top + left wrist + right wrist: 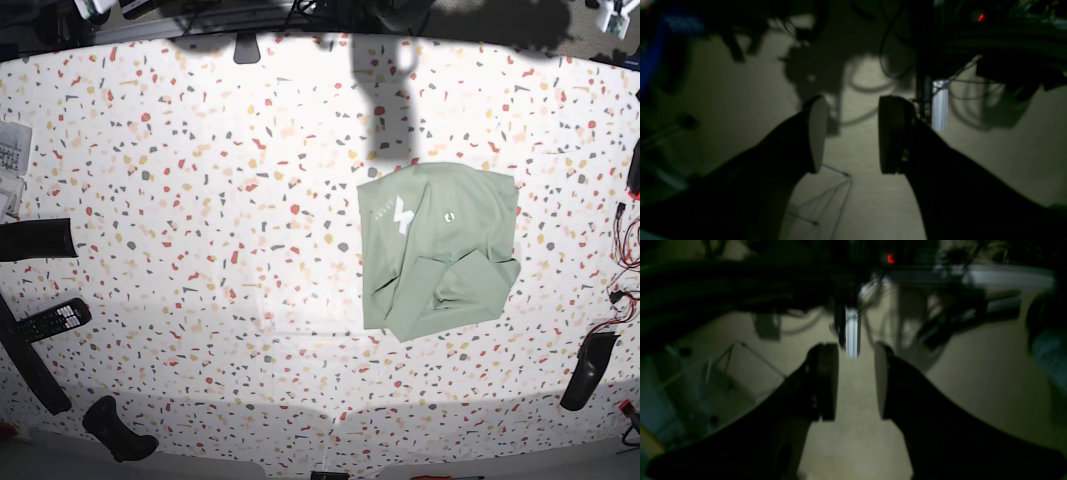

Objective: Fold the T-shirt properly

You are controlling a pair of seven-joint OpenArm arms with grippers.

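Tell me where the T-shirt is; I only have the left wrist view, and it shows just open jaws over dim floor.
Observer: The T-shirt lies on the speckled table, right of centre in the base view, with nothing touching it.
Operator: Is it folded?
Observer: Yes, into a compact, roughly square bundle, white logo facing up; its lower edge looks uneven.
Operator: And the right gripper?
Observer: The right gripper is open and empty in its wrist view.

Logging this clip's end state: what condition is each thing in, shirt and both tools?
T-shirt: folded into a compact block, logo up, lying flat on the table.
Left tool: open, empty, away from the shirt.
Right tool: open, empty, away from the shirt.
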